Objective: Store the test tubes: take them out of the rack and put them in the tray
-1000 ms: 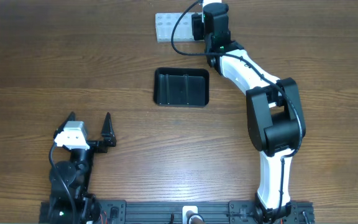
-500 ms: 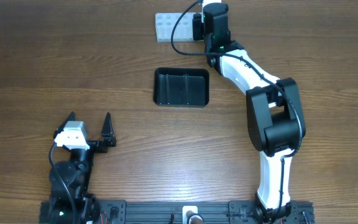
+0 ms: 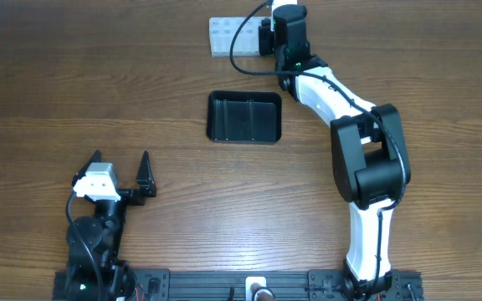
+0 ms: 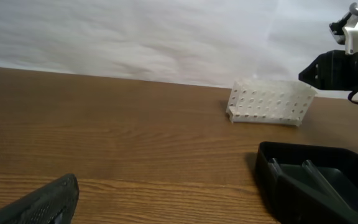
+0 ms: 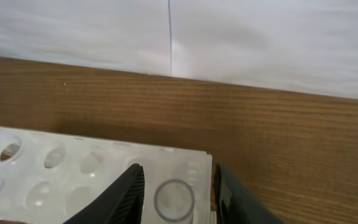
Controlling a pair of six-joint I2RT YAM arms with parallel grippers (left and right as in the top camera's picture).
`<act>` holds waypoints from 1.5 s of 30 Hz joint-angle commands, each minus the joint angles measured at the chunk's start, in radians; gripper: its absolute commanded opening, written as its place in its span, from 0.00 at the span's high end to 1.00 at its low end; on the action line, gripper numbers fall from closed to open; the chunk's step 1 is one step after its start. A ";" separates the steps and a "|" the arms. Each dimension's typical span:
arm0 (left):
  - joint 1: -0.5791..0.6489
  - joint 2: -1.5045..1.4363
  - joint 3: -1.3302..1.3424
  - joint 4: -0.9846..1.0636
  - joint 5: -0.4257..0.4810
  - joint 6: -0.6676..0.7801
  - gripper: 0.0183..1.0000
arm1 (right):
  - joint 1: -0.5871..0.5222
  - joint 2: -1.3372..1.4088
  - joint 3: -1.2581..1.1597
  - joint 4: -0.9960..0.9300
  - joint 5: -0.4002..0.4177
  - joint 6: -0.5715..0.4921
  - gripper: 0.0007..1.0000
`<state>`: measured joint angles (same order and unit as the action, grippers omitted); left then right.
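1. Top view: the white rack [image 3: 231, 37] is sitting at the far edge of the desk [image 3: 74, 84], at 12 o'clock from the black tray [image 3: 244, 117]. A strip of bare desk is lying between the two.
2. Top view: the right arm [image 3: 366, 159] is standing at 5 o'clock from the tray and is reaching toward 12 o'clock. Its wrist [image 3: 289, 29] is hanging over the rack's 3 o'clock end.
3. Top view: the left claw [image 3: 120, 159] is resting at 8 o'clock from the tray, well apart from it. Its two fingers are spreading wide and are gripping nothing.
4. Left wrist view: the rack [image 4: 269, 102] is standing upright on the desk beyond the tray [image 4: 272, 171]. The right arm's wrist [image 4: 340, 65] is hanging just above one end of the rack. Thin clear shapes are lying inside the tray; whether they are tubes or ridges cannot be told.
5. Right wrist view: the right claw [image 5: 178, 171] is hanging over the corner hole of the rack [image 5: 73, 180]. Its fingers [image 5: 126, 196] are standing partly apart, one on each side of a test tube [image 5: 174, 200].
6. Right wrist view: the test tube is sitting in that corner hole with its round rim showing. A narrow gap is showing between the rim and each finger, so the claw is gripping nothing.
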<state>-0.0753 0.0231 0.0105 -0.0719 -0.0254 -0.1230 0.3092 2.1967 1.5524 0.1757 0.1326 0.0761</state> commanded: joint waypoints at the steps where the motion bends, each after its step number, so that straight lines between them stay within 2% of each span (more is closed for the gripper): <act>1: 0.005 -0.007 -0.005 -0.001 0.010 0.011 0.00 | 0.003 0.031 0.000 0.023 -0.020 0.013 0.63; 22: 0.005 -0.007 -0.005 -0.001 0.010 0.011 0.00 | -0.004 0.069 0.000 0.097 -0.020 0.013 0.63; 27: 0.005 -0.007 -0.005 -0.001 0.010 0.011 0.00 | -0.004 0.070 0.000 0.101 -0.020 0.013 0.74; 45: 0.005 -0.007 -0.005 -0.001 0.010 0.011 0.00 | -0.001 0.070 0.000 0.105 -0.019 0.013 0.86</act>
<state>-0.0753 0.0231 0.0101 -0.0719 -0.0254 -0.1230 0.3080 2.2551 1.5524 0.2771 0.1287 0.0818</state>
